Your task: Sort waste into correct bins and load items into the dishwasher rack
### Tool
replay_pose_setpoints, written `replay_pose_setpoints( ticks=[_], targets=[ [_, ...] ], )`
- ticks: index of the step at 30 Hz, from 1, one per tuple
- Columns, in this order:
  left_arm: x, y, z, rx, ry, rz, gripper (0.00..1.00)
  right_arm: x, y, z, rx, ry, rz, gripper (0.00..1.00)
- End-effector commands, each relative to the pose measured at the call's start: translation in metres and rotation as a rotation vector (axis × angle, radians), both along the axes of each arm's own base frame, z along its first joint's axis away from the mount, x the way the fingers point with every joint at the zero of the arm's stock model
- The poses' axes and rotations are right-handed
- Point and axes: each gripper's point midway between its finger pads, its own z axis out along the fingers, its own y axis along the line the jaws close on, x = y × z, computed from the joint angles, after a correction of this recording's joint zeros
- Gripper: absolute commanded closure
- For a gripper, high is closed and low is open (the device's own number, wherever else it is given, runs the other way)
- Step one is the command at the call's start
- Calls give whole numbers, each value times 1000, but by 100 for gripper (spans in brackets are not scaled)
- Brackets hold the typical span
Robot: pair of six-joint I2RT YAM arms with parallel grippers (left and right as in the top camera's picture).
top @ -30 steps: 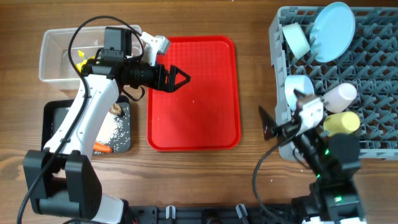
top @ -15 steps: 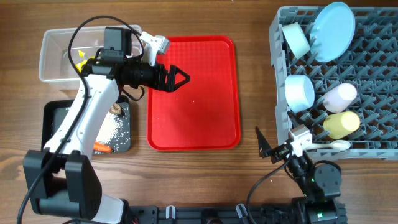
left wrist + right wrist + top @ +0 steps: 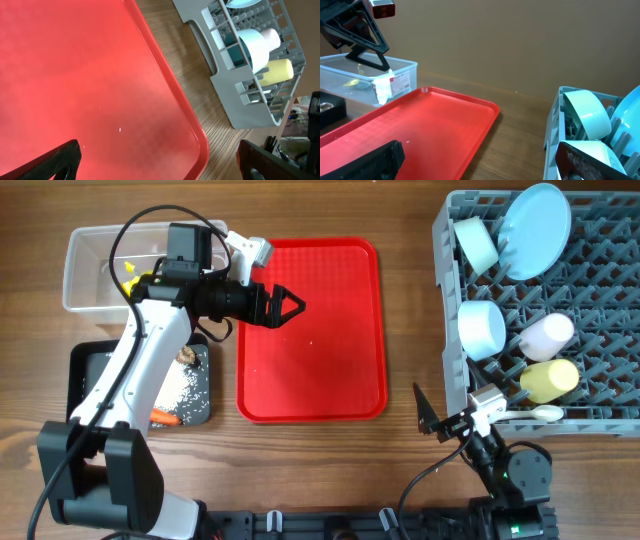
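The grey dishwasher rack [image 3: 450, 395] at the right holds a light-blue plate [image 3: 535, 215], two light-blue bowls [image 3: 477, 242] [image 3: 482, 328], a pink cup [image 3: 548, 333], a yellow cup [image 3: 550, 378] and a white spoon [image 3: 535, 413] along its front edge. My right gripper [image 3: 427, 412] is open and empty, well above the table by the rack's front left corner. My left gripper [image 3: 288, 306] is open and empty over the red tray [image 3: 310, 370]. The clear tub [image 3: 85, 290] holds a yellow wrapper [image 3: 130, 272]. The black tub [image 3: 80, 370] holds rice [image 3: 180, 390], a carrot [image 3: 163, 418] and a brown lump [image 3: 186, 357].
The red tray [image 3: 75, 75] carries only a few tiny white specks. A strip of bare wood lies between the tray and the rack [image 3: 225, 95]. In the right wrist view the tray [image 3: 420, 125] is ahead on the left and the bowls [image 3: 587, 117] on the right.
My right arm has come down a little by the rack's front left corner. The white spoon now lies in the rack's front row. The left arm has not moved.
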Motion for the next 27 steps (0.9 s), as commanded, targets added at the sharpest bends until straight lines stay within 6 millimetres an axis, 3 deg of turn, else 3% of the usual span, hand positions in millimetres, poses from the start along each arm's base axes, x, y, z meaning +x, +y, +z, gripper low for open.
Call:
replay_pose_setpoints(
  ticks=[1, 9, 12, 15, 19, 22, 25, 27],
  targets=[
    [3, 1, 7, 6, -31, -4, 0, 1, -4, 2, 7, -11, -24, 0],
    [3, 1, 7, 6, -32, -4, 0, 1, -4, 2, 6, -12, -24, 1],
    [11, 15, 0, 115, -59, 57, 0, 1, -4, 2, 6, -12, -25, 1],
    [9, 19, 17, 183, -131, 86, 0, 1, -4, 2, 6, -12, -25, 0],
    [-14, 39, 60, 284, -236, 155, 0, 1, -4, 2, 6, -12, -24, 0],
    [-51, 60, 97, 305, -358, 216, 0, 1, -4, 2, 6, -12, -24, 0],
    [-72, 71, 103, 285, -453, 255, 0, 1, -4, 2, 7, -11, -25, 0],
    [-90, 75, 97, 236, -536, 269, 0, 1, -4, 2, 6, -12, -25, 0]
  ],
)
